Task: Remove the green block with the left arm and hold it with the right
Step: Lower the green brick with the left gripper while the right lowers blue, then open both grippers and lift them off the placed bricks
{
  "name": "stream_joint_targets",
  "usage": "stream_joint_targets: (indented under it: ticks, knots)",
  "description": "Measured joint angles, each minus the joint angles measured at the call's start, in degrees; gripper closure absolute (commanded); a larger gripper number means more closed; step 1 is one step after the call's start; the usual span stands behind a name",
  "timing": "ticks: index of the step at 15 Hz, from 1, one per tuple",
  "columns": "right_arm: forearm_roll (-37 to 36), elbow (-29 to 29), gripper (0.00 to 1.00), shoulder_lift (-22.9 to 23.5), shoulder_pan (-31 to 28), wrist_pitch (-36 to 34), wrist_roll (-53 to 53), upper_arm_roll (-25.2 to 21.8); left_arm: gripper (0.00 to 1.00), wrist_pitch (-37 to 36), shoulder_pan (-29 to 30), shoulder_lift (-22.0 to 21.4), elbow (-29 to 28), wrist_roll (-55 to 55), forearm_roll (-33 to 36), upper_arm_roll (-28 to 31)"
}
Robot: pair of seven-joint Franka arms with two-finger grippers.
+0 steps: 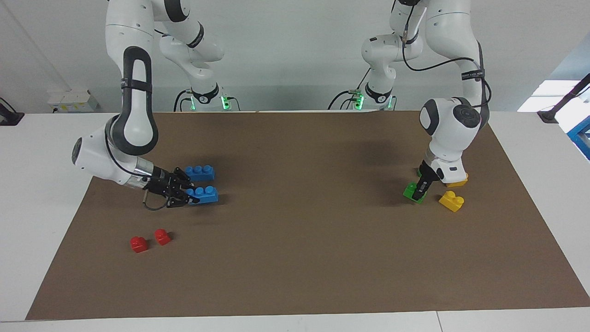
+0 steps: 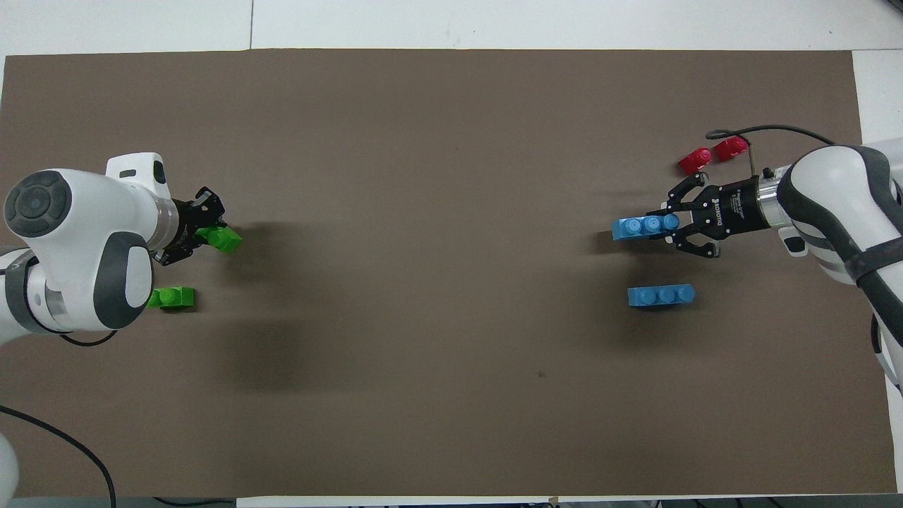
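My left gripper [image 1: 419,191] points down at the left arm's end of the mat and is shut on a green block [image 1: 409,190], a two-stud brick that is held tilted a little above the mat. In the overhead view the left gripper [image 2: 207,234] holds the end of this green block [image 2: 227,240]. A second green block [image 2: 173,298] lies on the mat nearer to the robots, mostly hidden by the arm in the facing view. My right gripper [image 1: 190,196], with its wire loop, is shut on the end of a blue three-stud brick [image 1: 207,193] at the right arm's end; the overhead view shows this right gripper [image 2: 667,226] too.
A second blue brick [image 1: 199,172] lies nearer to the robots than the held one. Two red blocks [image 1: 138,244] [image 1: 162,236] lie farther out. Two yellow bricks [image 1: 451,200] [image 1: 458,182] lie beside the left gripper. A brown mat [image 1: 299,230] covers the table.
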Motion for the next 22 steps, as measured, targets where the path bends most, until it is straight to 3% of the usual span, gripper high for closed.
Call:
stream_joint_targets:
  ticks: [7, 8, 9, 10, 12, 14, 15, 18, 22]
  knots:
    - [0.0, -3.9, 1.0, 0.0, 0.0, 5.0, 0.0, 0.0, 1.0, 1.3, 0.6, 1.7, 0.3, 3.3, 0.0, 0.0]
    - [0.0, -4.3, 1.0, 0.0, -0.2, 5.6, 0.0, 0.0, 0.68, 1.3, 0.7, 1.7, 0.4, 4.4, 0.0, 0.0]
    - [0.0, -4.6, 1.0, 0.0, -0.4, 5.9, 0.0, 0.0, 0.26, 1.3, 0.7, 1.8, 0.4, 5.1, 0.0, 0.0]
    - [0.0, -4.7, 1.0, -0.1, -0.6, 5.9, 0.0, 0.1, 0.0, 1.3, 0.8, 1.8, 0.4, 5.6, 0.0, 0.0]
    - [0.0, -4.7, 1.0, -0.1, -0.8, 5.9, 0.0, 0.0, 0.0, 1.3, 0.8, 1.8, 0.4, 5.9, 0.0, 0.0]
    - [0.0, -4.7, 0.35, -0.1, -0.9, 5.9, 0.0, 0.0, 0.0, 1.2, 0.8, 1.8, 0.4, 6.1, 0.0, -0.1]
    - [0.0, -4.7, 0.16, -0.2, -0.9, 5.9, 0.0, 0.0, 0.0, 1.0, 0.8, 1.8, 0.5, 6.2, 0.0, -0.1]
    - [0.0, -4.5, 0.12, -0.7, -0.8, 5.6, 0.1, 0.2, 0.0, -2.8, 0.8, 1.6, 3.0, 6.3, 0.0, -0.1]
    - [-1.4, -1.3, 0.04, -3.7, -0.7, -0.1, 4.7, 0.3, 0.0, -10.2, 0.8, -0.2, 9.2, 6.7, 0.0, -0.1]
